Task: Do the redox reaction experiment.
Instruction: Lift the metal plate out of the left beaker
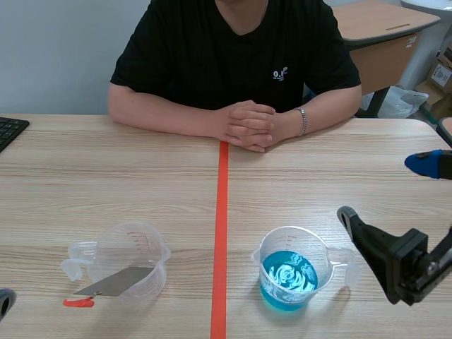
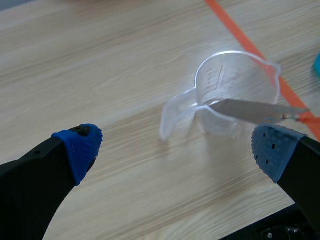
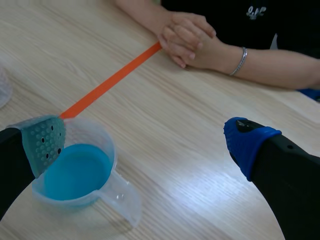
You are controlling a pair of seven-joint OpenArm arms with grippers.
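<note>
A clear measuring cup (image 1: 131, 263) stands left of the orange tape line, with a flat grey metal strip (image 1: 113, 282) leaning out of it. The strip's red end (image 1: 78, 302) sticks up in the air. Right of the line a second clear cup (image 1: 291, 274) holds blue liquid. In the left wrist view my left gripper (image 2: 175, 150) is open, and the clear cup (image 2: 235, 90) with the strip (image 2: 255, 110) lies ahead of it. My right gripper (image 3: 145, 142) is open too, hovering just right of the blue-liquid cup (image 3: 75, 172), whose handle points toward it.
A person sits across the table with clasped hands (image 1: 247, 126) resting at the far end of the orange tape line (image 1: 220, 233). A black keyboard corner (image 1: 10, 130) shows at the far left edge. Desks and bags stand behind at the right.
</note>
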